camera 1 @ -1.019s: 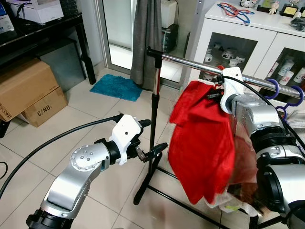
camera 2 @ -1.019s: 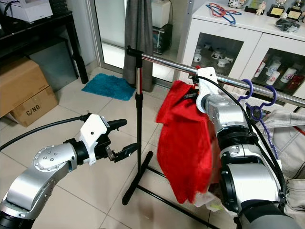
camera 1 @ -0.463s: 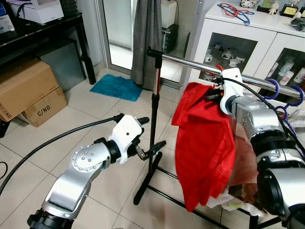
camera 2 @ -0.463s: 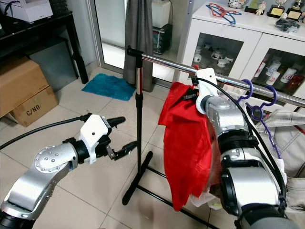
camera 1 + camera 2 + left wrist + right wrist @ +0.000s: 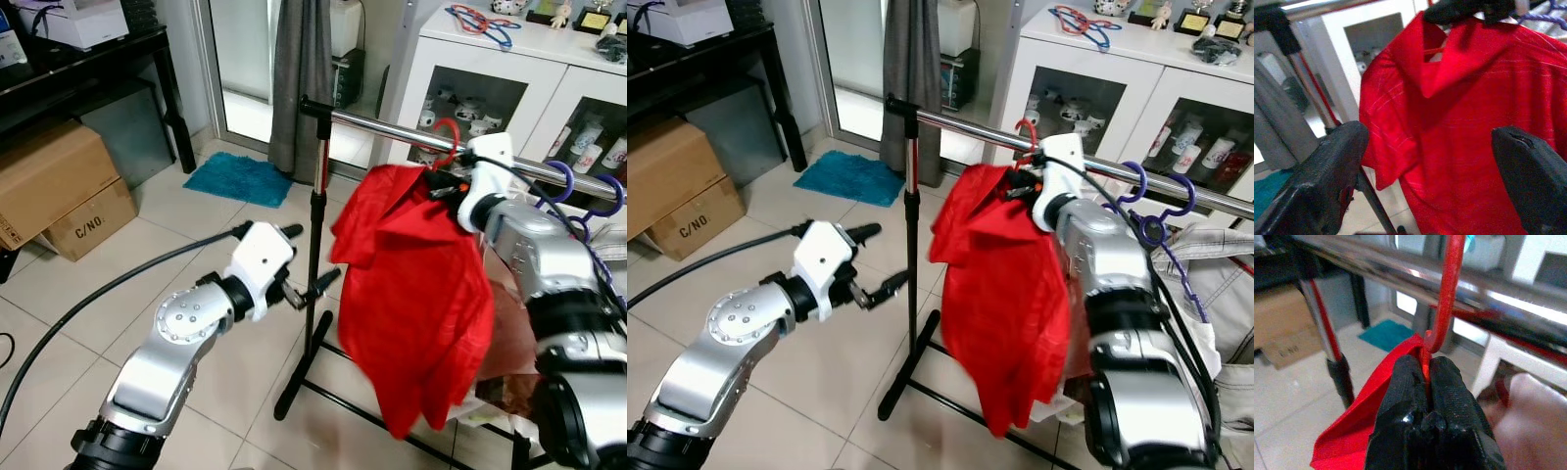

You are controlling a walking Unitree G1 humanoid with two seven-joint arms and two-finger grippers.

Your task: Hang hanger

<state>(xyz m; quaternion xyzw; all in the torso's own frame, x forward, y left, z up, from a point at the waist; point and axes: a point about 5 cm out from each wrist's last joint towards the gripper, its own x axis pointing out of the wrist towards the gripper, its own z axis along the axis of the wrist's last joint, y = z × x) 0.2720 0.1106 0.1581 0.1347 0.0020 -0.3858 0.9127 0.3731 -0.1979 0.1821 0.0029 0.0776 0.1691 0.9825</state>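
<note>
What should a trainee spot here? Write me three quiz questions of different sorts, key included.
1. Multiple choice: the right tool is shut on A) a cup, B) the red hanger, C) a box.
2. True or false: the left tool grips the red shirt.
3. Fill in: the hangers already on the steel rail are ____ in colour.

Key: 1 B, at the hanger's neck below the hook. 2 false; it is open and apart from the shirt. 3 purple.
</note>
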